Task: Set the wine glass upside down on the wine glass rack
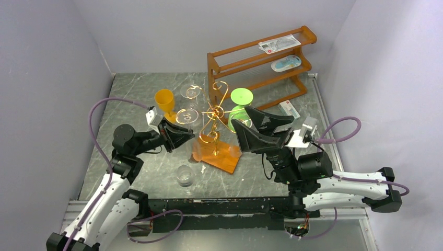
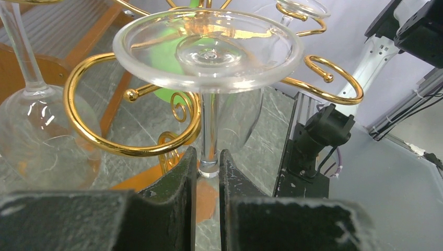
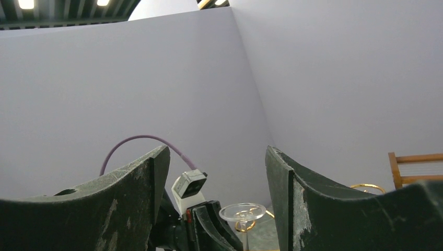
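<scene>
The clear wine glass hangs upside down, its round foot (image 1: 187, 116) uppermost. My left gripper (image 1: 180, 137) is shut on its stem (image 2: 210, 130), with the foot (image 2: 209, 49) just above a gold scroll arm (image 2: 130, 149). The stem stands at the open end of that curl; I cannot tell whether it is inside. The wine glass rack (image 1: 211, 117) stands on its orange-brown base (image 1: 219, 156). My right gripper (image 1: 256, 126) is open and empty to the right of the rack, tilted upward. Its view (image 3: 217, 172) shows the glass foot (image 3: 242, 212) between its fingers.
Another clear glass (image 1: 192, 93) hangs on the rack, also in the left wrist view (image 2: 36, 130), and a green glass (image 1: 240, 98) hangs at its right. A yellow cup (image 1: 164, 99) stands behind. A clear glass (image 1: 185, 175) stands near the front. A wooden two-tier shelf (image 1: 261, 63) stands at the back right.
</scene>
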Robot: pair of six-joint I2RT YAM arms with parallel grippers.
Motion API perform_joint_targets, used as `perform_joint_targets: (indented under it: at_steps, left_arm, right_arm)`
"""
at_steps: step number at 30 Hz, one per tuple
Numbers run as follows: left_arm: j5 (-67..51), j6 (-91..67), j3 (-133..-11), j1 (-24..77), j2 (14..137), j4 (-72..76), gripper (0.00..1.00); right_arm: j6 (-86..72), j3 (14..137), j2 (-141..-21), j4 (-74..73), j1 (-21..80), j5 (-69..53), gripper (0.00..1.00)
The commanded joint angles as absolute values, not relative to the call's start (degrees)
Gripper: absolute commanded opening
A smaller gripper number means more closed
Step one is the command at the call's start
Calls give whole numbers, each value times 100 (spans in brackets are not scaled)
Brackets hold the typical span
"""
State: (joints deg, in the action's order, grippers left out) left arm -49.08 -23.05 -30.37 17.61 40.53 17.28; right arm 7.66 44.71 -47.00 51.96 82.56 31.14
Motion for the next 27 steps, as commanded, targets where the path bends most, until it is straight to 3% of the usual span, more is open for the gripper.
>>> perform_joint_targets:
  at_steps: [1,27]
  left_arm:
    - [-4423,-2162,-3164,1939,4149,1708,5]
    - [-2621,-2467,-2417,2153,3520,2501,5]
  right_arm:
    - [703,4404,-4650,5280,8258,3234,71]
    - [699,4421,-4627,5191,8257,3237,71]
